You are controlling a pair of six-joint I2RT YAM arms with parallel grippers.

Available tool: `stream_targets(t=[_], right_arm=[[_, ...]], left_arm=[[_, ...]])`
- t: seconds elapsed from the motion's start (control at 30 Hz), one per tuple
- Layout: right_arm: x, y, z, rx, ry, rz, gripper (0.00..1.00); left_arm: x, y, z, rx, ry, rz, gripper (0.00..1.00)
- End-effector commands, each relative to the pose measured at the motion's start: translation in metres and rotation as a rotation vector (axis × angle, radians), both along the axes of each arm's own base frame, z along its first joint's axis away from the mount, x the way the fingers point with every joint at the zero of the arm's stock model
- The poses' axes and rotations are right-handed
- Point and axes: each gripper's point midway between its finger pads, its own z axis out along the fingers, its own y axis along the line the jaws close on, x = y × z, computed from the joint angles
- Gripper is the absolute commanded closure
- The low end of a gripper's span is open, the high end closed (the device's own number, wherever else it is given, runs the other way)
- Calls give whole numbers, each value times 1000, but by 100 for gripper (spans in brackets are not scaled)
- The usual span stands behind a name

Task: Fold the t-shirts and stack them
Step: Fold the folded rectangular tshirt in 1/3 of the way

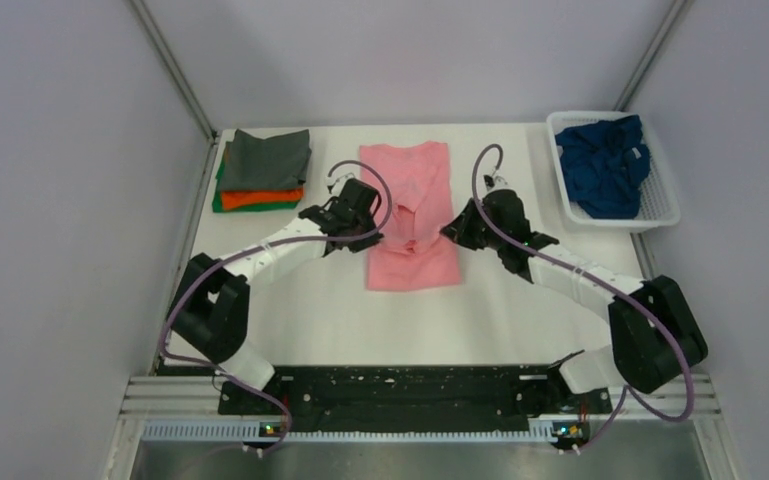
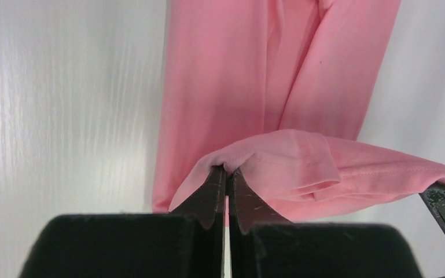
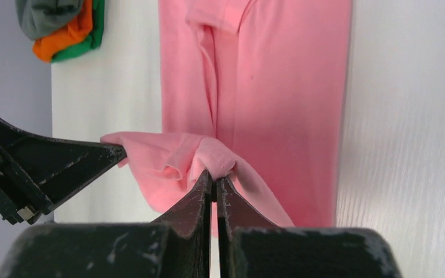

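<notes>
A pink t-shirt (image 1: 412, 215) lies in a long narrow fold at the table's middle. My left gripper (image 1: 372, 232) is shut on its left side, pinching a raised fold of pink cloth (image 2: 278, 156) between the fingertips (image 2: 227, 171). My right gripper (image 1: 454, 230) is shut on the right side, pinching pink cloth (image 3: 220, 159) the same way (image 3: 214, 176). Both hold the middle lifted off the table, with the near and far parts lying flat. A folded stack sits at the back left: dark grey (image 1: 268, 158) on orange (image 1: 260, 198) on green (image 1: 228, 205). A navy blue shirt (image 1: 608, 165) is crumpled in the basket.
The white lattice basket (image 1: 660, 205) stands at the back right by the right wall. Grey walls close in the table on the left, back and right. The left arm's gripper shows at the left of the right wrist view (image 3: 40, 168).
</notes>
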Motion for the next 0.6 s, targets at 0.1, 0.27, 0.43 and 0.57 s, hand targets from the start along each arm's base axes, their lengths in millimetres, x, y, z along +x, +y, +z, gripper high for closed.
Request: stream_targets(t=[0.1,0.27,0.43,0.57], right_arm=[[56,1,18,40,-84,-5,100],[76,-1,4,52,-63,-11,100],[97,-2,-10,56,-40,-7,95],[121,-5,-17,69,-11,-11,71]], left_arm=[[46,5,0,1,2,-19,100],[63,5,-10,9,35,-35,100],[80,7,-18,-1,52,-25,89],[105,11,-11,-36,30,-8,58]])
